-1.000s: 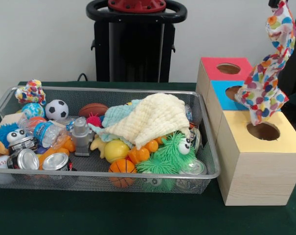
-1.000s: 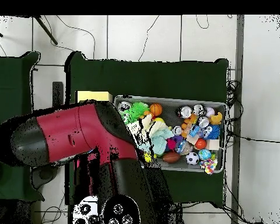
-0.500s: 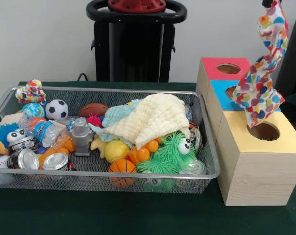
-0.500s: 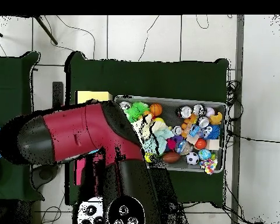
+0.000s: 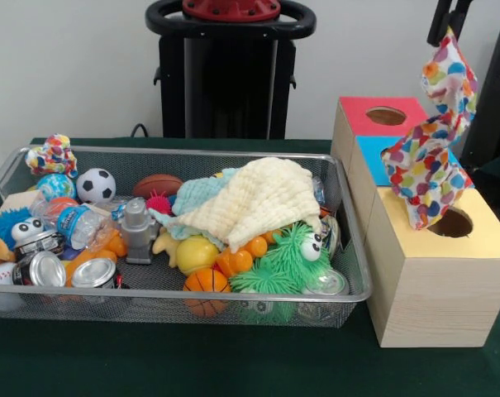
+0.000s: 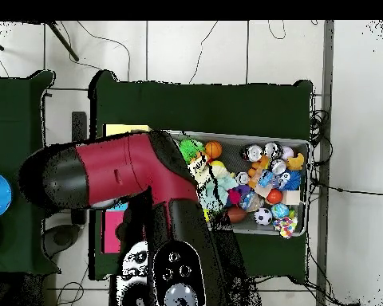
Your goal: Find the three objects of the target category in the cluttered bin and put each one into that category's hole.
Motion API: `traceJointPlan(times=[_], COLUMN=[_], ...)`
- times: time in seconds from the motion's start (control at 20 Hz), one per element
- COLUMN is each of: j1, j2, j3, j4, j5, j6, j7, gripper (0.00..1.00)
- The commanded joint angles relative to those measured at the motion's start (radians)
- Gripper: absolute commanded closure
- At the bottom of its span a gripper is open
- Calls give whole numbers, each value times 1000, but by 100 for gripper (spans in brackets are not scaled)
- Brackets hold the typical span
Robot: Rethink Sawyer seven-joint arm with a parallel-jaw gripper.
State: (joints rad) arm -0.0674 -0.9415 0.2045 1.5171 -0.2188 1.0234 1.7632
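A cloth with coloured dots (image 5: 435, 149) hangs from my gripper (image 5: 448, 25), which is shut on its top end at the upper right edge of the front view. The cloth's lower end dangles just above the round hole (image 5: 452, 223) of the yellow-topped wooden box (image 5: 481, 244), on the hole's left side. Behind it stand a blue-topped box (image 5: 375, 159) and a red-topped box (image 5: 380, 114). In the wire bin (image 5: 175, 151) lie a cream cloth (image 5: 258, 198) and a pale blue cloth (image 5: 196, 194). In the overhead view my arm (image 6: 115, 175) hides the gripper and most of the boxes.
The bin also holds a soccer ball (image 5: 95, 184), a brown football (image 5: 157, 184), a grey toy robot (image 5: 138, 227), cans (image 5: 92, 273), a green fuzzy toy (image 5: 295, 252) and a small basketball (image 5: 207, 281). The three boxes stand close against the bin's right side.
The dotted cloth has come down and a little to the left, so its lower end now hangs at the yellow box's hole. The gripper's black fingers have dropped into view.
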Motion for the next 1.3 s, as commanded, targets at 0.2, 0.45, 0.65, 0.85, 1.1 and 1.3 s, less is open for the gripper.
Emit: traceJointPlan(times=[0.2,0.45,0.65,0.85,1.1,1.3], j1=[40,73,94,106,120,123], j2=[122,156,181,215,243,266], j3=[-62,-97,-123,-142,-165,-173], j4=[19,2,-16,-49,-71,-102], j5=[-34,-28,-23,-17,-11,-4], j6=[-115,-139,-156,-163,-180,-185], j7=[242,251,256,254,255,242], gripper=[100,100,100,100,100,100])
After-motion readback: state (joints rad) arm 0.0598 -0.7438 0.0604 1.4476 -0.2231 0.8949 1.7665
